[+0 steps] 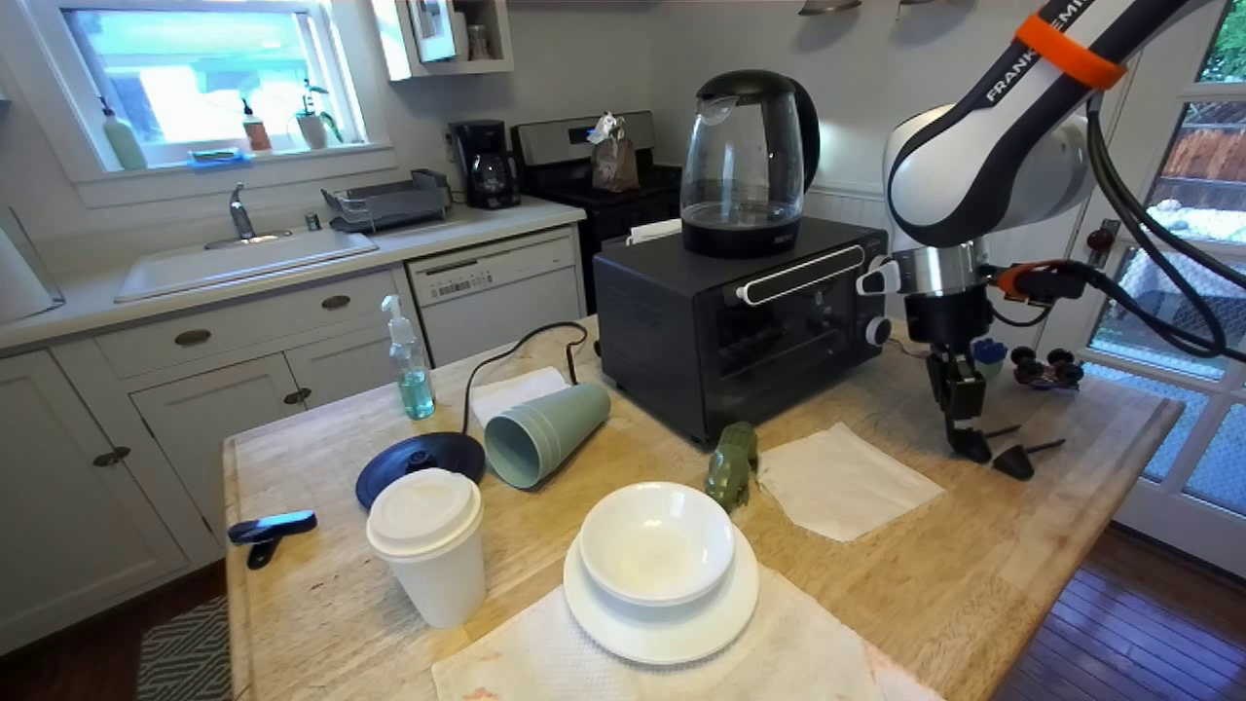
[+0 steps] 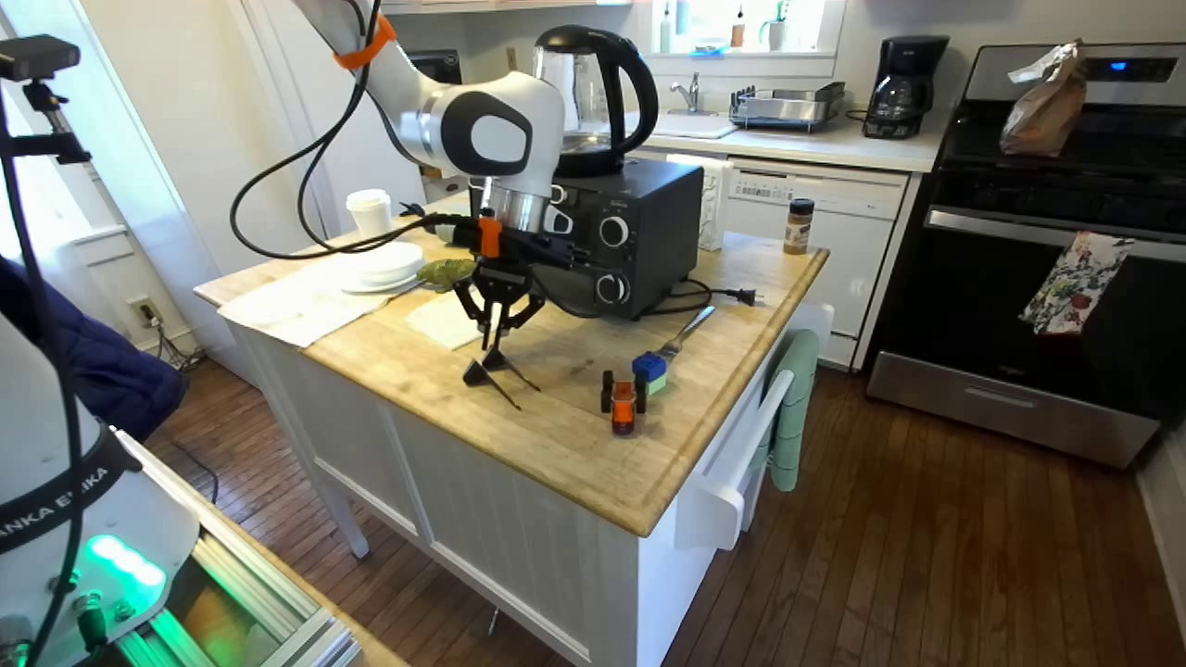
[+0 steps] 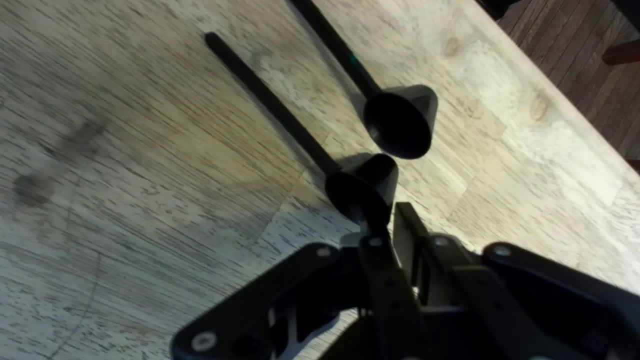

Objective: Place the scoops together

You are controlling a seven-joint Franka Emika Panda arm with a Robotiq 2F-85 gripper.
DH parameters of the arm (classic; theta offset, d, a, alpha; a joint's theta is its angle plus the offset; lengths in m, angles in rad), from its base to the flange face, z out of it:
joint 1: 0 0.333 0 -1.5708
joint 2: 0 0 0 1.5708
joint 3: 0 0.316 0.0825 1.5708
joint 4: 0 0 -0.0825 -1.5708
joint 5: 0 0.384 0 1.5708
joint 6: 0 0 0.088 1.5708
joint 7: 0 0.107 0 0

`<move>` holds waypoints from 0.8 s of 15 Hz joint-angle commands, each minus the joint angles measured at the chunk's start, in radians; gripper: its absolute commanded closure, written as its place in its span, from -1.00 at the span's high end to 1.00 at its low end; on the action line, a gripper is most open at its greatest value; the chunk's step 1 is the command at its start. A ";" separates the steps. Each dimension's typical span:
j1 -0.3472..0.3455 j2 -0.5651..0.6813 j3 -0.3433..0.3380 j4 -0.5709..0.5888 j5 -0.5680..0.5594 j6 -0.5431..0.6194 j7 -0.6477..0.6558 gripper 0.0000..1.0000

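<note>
Two black scoops [image 3: 398, 124] on a wooden table [image 2: 556, 435], handles [image 1: 1046, 445] pointing right in both exterior views, gripper [image 3: 387, 217] at far scoop's bowl [image 3: 353, 192], fingers [image 3: 382, 267] nearly together, cannot tell whether clamped

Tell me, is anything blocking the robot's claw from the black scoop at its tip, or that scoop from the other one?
Nothing visible. The gripper is right at the near scoop, at its bowl end, and only wooden tabletop shows between that one and the other scoop.
</note>
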 commanded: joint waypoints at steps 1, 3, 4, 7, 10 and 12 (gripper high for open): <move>-0.017 0.025 0.010 0.029 -0.014 -0.014 0.004 -0.77; -0.018 0.027 0.010 0.031 -0.015 -0.015 0.005 -0.97; -0.019 0.029 0.010 0.032 -0.015 -0.016 0.006 -1.00; -0.020 0.033 0.006 0.039 -0.017 -0.025 0.014 -0.99; -0.030 0.040 0.003 0.063 -0.004 -0.069 0.029 -0.99; -0.040 0.045 -0.002 0.080 0.005 -0.094 0.041 -0.99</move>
